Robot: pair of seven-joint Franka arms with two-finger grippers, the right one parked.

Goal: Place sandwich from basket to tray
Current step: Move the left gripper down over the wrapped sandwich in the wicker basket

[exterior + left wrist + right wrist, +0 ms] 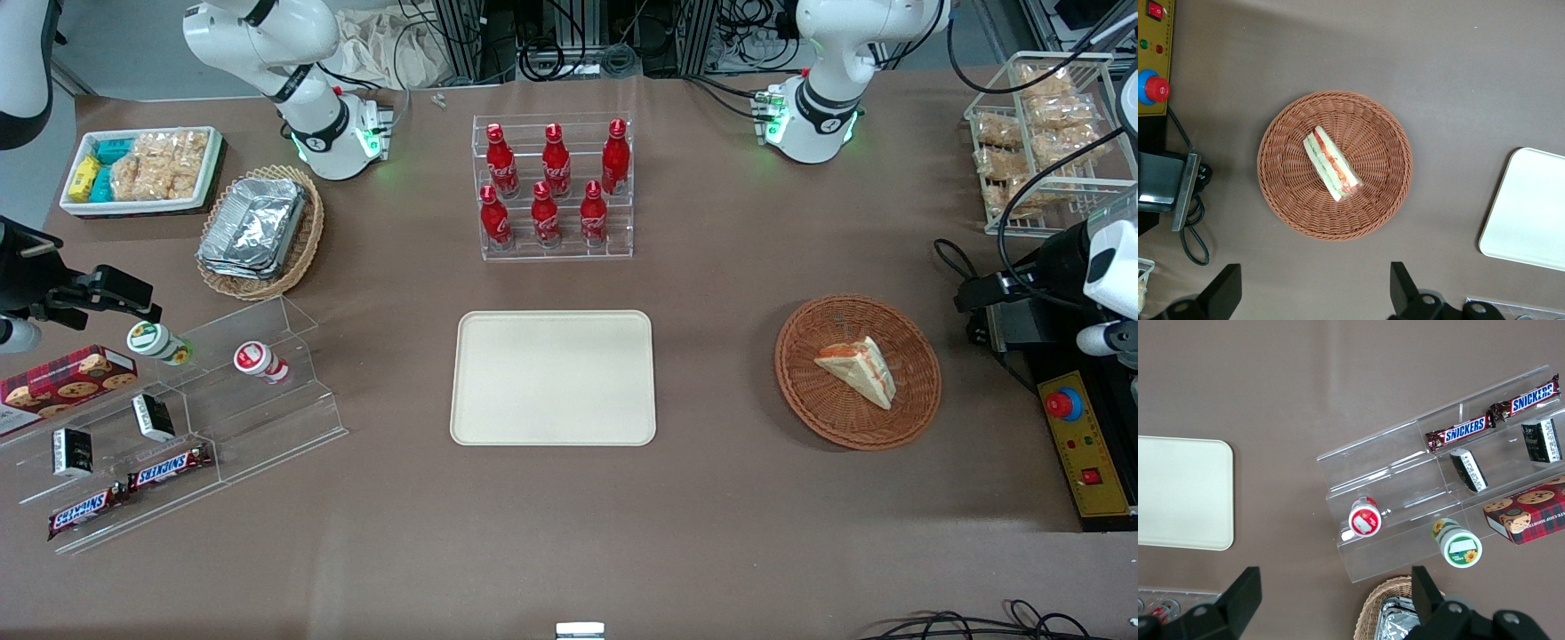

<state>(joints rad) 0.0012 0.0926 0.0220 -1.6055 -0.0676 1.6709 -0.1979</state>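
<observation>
The sandwich (858, 369) (1331, 165), a pale wedge with orange-red and green filling, lies in the middle of the round reddish-brown basket (800, 391) (1285, 200). The cream tray (553, 378) (1531, 213) (1178, 493) lies flat and bare beside the basket, toward the parked arm's end. My left gripper (978, 298) (1315, 283) hangs well above the table, beside the basket toward the working arm's end and slightly farther from the front camera. It is open wide with nothing between its fingers.
A yellow emergency-stop box (1080, 444) (1155, 60) and a black block with cables (1009, 329) (1158, 190) sit near the basket at the working arm's end. A clear rack of red bottles (556, 191) stands farther from the front camera than the tray.
</observation>
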